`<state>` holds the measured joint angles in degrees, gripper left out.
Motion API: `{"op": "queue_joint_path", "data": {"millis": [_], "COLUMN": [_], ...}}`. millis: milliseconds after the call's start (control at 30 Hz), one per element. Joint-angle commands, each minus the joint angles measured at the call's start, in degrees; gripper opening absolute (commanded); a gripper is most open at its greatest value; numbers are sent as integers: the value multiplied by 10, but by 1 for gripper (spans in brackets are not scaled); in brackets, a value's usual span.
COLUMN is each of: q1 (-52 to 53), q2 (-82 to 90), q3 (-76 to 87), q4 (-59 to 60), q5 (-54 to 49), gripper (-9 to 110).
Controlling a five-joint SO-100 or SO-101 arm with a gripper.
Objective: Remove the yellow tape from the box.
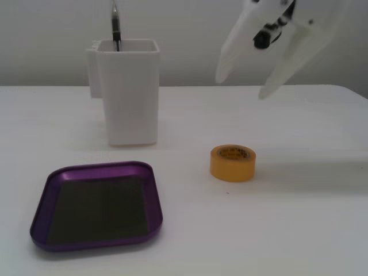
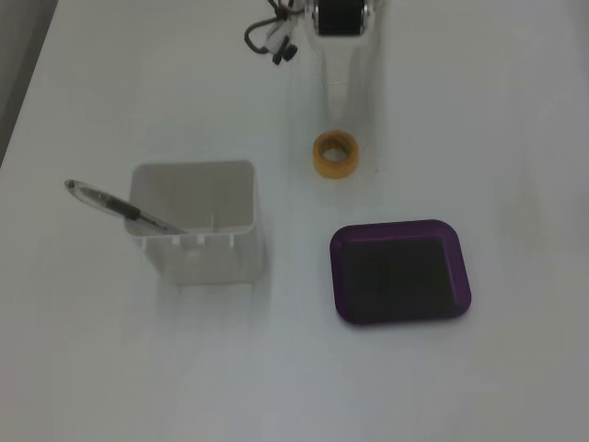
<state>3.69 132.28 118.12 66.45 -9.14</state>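
Observation:
The yellow tape (image 1: pixel 232 163) is a small roll that lies flat on the white table, outside the box and to its right in a fixed view. It also shows in another fixed view (image 2: pixel 336 154). The box (image 1: pixel 98 168) is a shallow purple tray with a dark base, and it is empty; it also shows from above (image 2: pixel 396 225). My white gripper (image 1: pixel 243 85) hangs in the air above and behind the tape. It is open and holds nothing. From above, the gripper (image 2: pixel 348 101) is pale against the table and hard to make out.
A tall white rectangular container (image 1: pixel 127 92) with a pen (image 2: pixel 120 208) in it stands behind the tray. Black cables (image 2: pixel 269 35) hang in the air at my wrist, above the gripper.

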Motion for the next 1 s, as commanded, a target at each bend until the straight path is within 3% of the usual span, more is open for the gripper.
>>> {"op": "queue_joint_path", "data": {"millis": [0, 400, 767, 900, 967], "q1": [4, 4, 4, 4, 4], "q2": [163, 654, 616, 616, 616], "q3": [4, 430, 555, 562, 562], "q4": [34, 32, 33, 33, 33], "q5": [2, 7, 8, 8, 10], "gripper": [18, 19, 17, 0, 1]}}
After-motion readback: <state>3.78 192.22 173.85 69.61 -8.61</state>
